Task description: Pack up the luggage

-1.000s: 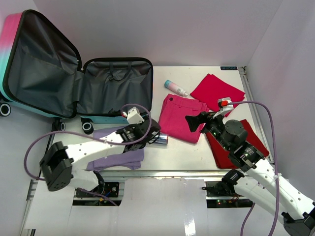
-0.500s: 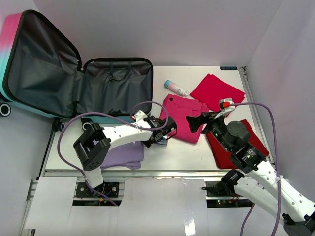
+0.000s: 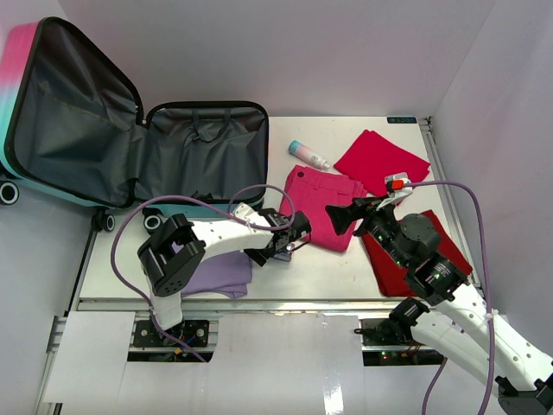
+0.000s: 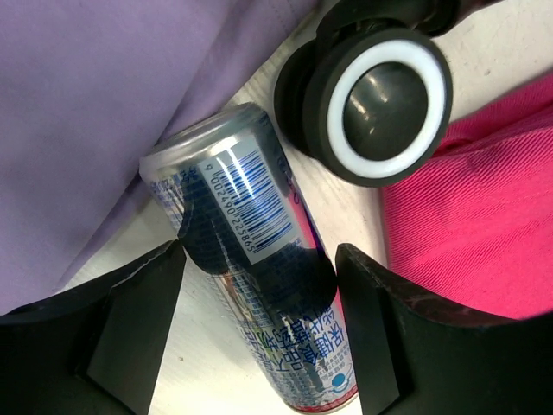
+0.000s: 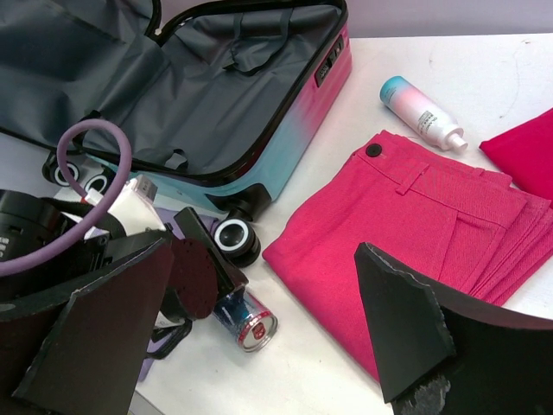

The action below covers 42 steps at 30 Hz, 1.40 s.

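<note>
"Top external, entry one, left arm: I see it stretched low from its base rightward along the table front, with the left gripper [image 3: 296, 232] down near the tabletop."

"Jaws?"

"Apart. In my left wrist view the fingers [image 4: 130, 328] stand either side of a can [image 4: 251, 277] that lies on its side on the table. I see a gap at the left side and none at the right."

"Entry two, the luggage?"

"The luggage [image 3: 203, 160] lies open at the back left with its grey lining showing. One shell is flat on the table and the other is tilted up past the left edge. Its wheeled near edge is just beyond the left gripper. One wheel [image 4: 380, 108] sits just beside the can's top end, with purple cloth [image 4: 104, 104] on the can's other side."

"Entry three, right arm?"

"Elbow bent at the right front, forearm raised. The right gripper [image 3: 346, 212] points left over the edge of the pink trousers [image 3: 315, 203], fingers spread wide with nothing between them. The luggage is well apart from it, across the table to the left."
</note>
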{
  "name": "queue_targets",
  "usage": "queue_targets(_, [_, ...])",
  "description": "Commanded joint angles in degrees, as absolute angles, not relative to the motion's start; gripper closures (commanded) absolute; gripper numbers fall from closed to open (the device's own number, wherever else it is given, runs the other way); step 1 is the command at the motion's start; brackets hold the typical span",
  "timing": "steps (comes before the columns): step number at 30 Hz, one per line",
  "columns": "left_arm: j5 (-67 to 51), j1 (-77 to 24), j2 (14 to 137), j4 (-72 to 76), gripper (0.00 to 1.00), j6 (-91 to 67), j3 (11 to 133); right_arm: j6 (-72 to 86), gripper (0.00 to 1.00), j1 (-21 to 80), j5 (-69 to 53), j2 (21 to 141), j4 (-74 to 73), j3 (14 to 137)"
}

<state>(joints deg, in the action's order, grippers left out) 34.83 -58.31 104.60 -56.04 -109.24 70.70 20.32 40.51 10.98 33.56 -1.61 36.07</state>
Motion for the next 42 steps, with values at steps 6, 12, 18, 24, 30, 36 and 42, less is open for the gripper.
queue_targets(6, [34.5, -62.1, 105.9, -58.7, 0.24, -116.2, 68.4, 18.8, 0.07, 40.5, 10.7, 32.7, 0.1, 36.3])
queue_targets(12, [36.4, -63.4, 104.3, -60.5, 0.78, -118.2, 67.4, 18.7, 0.07, 40.5, 10.6, 32.3, 0.2, 36.3])
queue_targets(18, [42.8, -64.8, 98.6, -63.2, 1.00, -111.4, 70.1, 18.3, 0.07, 40.5, 10.6, 31.6, 0.2, 36.2])
queue_targets(24, [53.0, -64.8, 89.5, -58.6, 1.00, -88.7, 76.0, 18.1, 0.07, 40.5, 10.6, 31.4, 0.1, 36.3])
queue_targets(30, [56.7, -58.1, 79.8, -20.2, 1.00, -29.6, 74.0, 18.0, 0.07, 40.6, 10.9, 31.5, 0.1, 36.3])
queue_targets(36, [32.4, -33.1, 81.6, -14.3, 1.00, -11.1, 80.8, 18.0, 0.07, 40.6, 10.2, 30.9, -1.5, 36.8])
queue_targets(42, [34.1, -20.2, 93.3, -12.5, 1.00, 3.3, 88.0, 17.9, 0.07, 40.5, 9.9, 29.5, -1.3, 36.6])
